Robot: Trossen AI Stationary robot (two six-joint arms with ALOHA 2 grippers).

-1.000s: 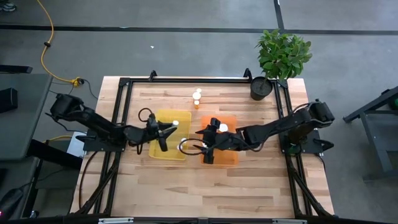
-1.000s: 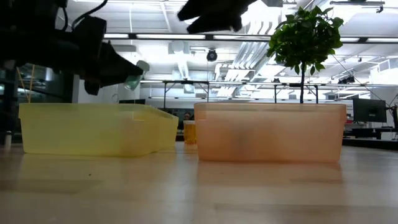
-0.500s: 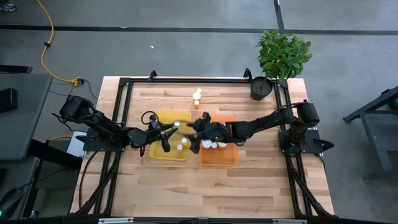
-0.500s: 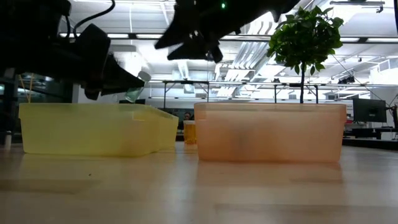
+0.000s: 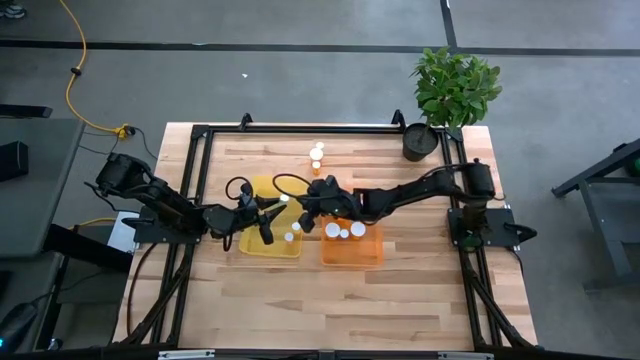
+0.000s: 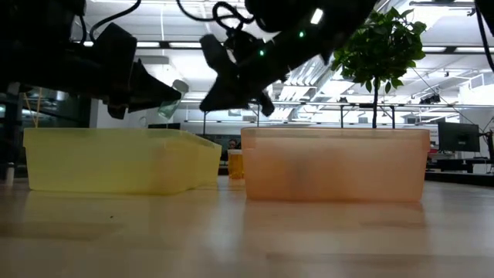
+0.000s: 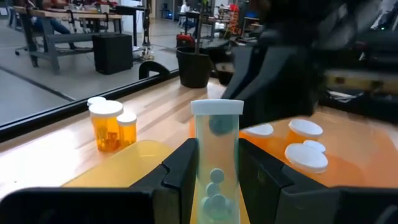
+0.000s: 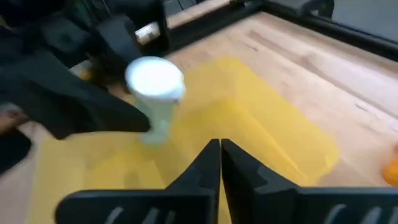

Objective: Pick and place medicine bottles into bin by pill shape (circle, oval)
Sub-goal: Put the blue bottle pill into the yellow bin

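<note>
My left gripper hangs over the yellow bin, shut on a pale bottle. The bottle has a white cap and round pills inside. My right gripper is shut and empty. It hovers close to that bottle, over the yellow bin's right side, and touches nothing. The orange bin holds at least four white-capped bottles. Two more caps show in the yellow bin. A small group of orange bottles stands on the table beyond the bins. My left gripper pinches the bottle's body between its two fingers, below the cap. The fingers come roughly level from the table's left. The capped end sticks out past the fingertips. The bottle is lifted clear over the yellow bin, tilted.
A potted plant stands at the table's far right corner. A black frame runs along the table's edges. Bare wood lies in front of the bins. The two grippers are close together over the bins.
My right gripper has left the orange bin and swung down and toward the table's left, ending beside the bottle my left gripper holds, and its fingers have shut. The bottles in the orange bin, covered by the arm before, now show.
</note>
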